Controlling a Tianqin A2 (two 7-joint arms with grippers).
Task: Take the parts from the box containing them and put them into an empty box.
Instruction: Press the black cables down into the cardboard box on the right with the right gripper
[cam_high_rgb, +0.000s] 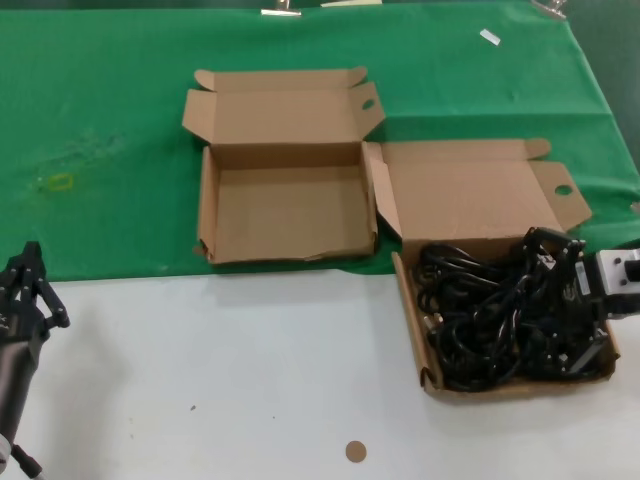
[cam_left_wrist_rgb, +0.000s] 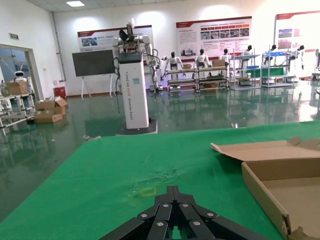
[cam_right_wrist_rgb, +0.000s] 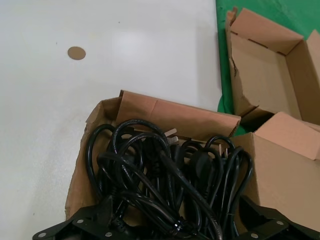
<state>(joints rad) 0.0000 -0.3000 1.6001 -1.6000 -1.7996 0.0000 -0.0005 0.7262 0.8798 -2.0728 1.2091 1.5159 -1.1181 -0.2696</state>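
Parked at the near left edge of the white table (cam_high_rgb: 230, 380), the left gripper (cam_high_rgb: 28, 290) holds nothing; its fingers (cam_left_wrist_rgb: 172, 212) meet at their tips, drawn together, pointing out over the green cloth (cam_high_rgb: 100, 150). It sits well apart from both boxes.

Next along is the empty box (cam_high_rgb: 290, 215), resting on the cloth with its lid folded back flat, the round-holed tab at the lid's right corner. Its floor is bare cardboard, and the low front edge runs wavy and ragged along the line where cloth meets table.

Just beside it, to the right and nearer the robot, sits the box of cables (cam_high_rgb: 415, 330) — straight walls, lid open and leaning back. The black cables (cam_high_rgb: 480, 320) fill it nearly wall to wall in one tangled heap of loops, with no single direction to them; in the right wrist view the loops (cam_right_wrist_rgb: 165, 175) run every which way, and a plug head (cam_right_wrist_rgb: 202, 161) lies among them.

Down inside the right end of that box is the right gripper (cam_high_rgb: 560, 300), reaching in from the right edge of the table. Its fingers (cam_right_wrist_rgb: 87, 222) stand wide apart — one on either side of the heap, cables between them, not clamped on any.

A small brown disc (cam_high_rgb: 355, 452) lies on the table near the front.
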